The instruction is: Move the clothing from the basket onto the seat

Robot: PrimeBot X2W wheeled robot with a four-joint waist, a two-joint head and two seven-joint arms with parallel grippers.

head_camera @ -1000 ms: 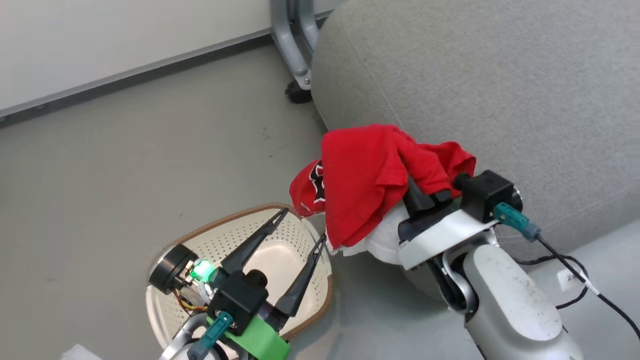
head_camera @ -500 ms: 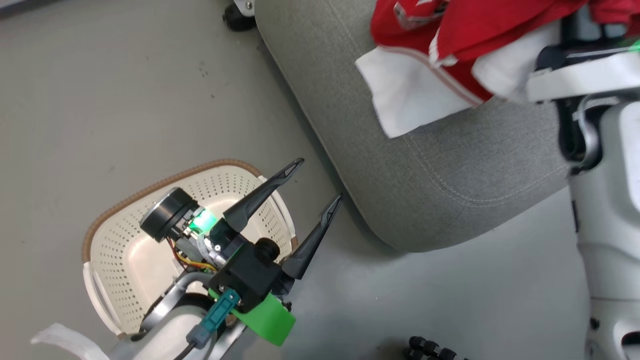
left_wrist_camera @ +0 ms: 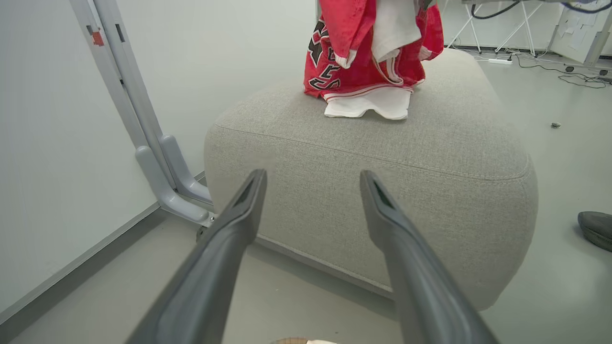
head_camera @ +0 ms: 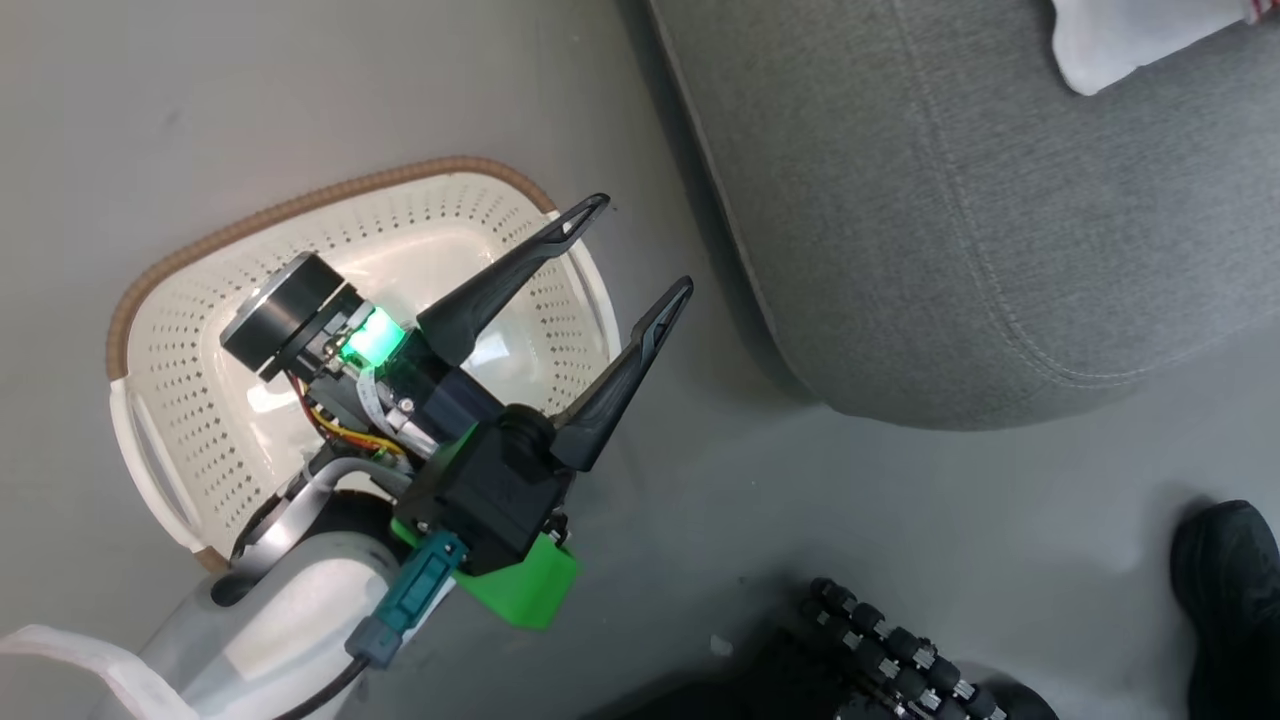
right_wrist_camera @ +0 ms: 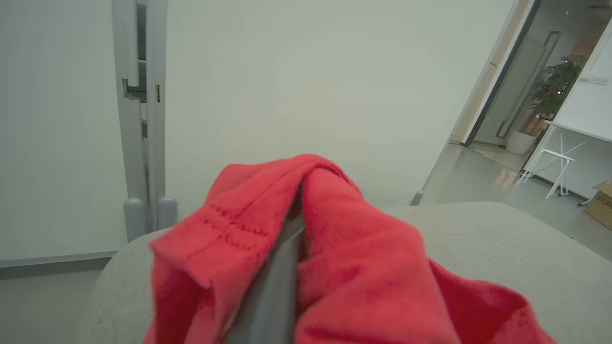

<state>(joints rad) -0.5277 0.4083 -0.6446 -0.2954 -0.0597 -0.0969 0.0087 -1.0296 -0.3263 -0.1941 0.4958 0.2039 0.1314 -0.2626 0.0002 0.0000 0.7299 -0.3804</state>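
Note:
The red jersey (left_wrist_camera: 368, 52) with black-and-white lettering hangs above the grey seat (left_wrist_camera: 382, 157). Its white cloth part (left_wrist_camera: 368, 105) rests on the seat's top. In the right wrist view the red fabric (right_wrist_camera: 344, 267) drapes over my right gripper (right_wrist_camera: 291, 224), which is shut on it with one grey finger (right_wrist_camera: 272, 296) showing. A white corner of the clothing (head_camera: 1130, 40) lies on the seat (head_camera: 950, 220) at the head view's top right. My left gripper (head_camera: 643, 243) stands open over the cream basket (head_camera: 300, 205), holding nothing. The same open gripper (left_wrist_camera: 311, 176) points at the seat's side.
A grey metal frame leg (left_wrist_camera: 158, 162) stands by the wall, left of the seat. A person's dark shoe (head_camera: 1230, 580) is on the floor at the lower right, and shows as a shoe (left_wrist_camera: 597, 229) beside the seat. A black ribbed part (head_camera: 890, 650) sits at the bottom.
The head camera has swung down and right. My right gripper has carried the jersey farther over the seat, so only its white corner remains in the head view. The left gripper stays open.

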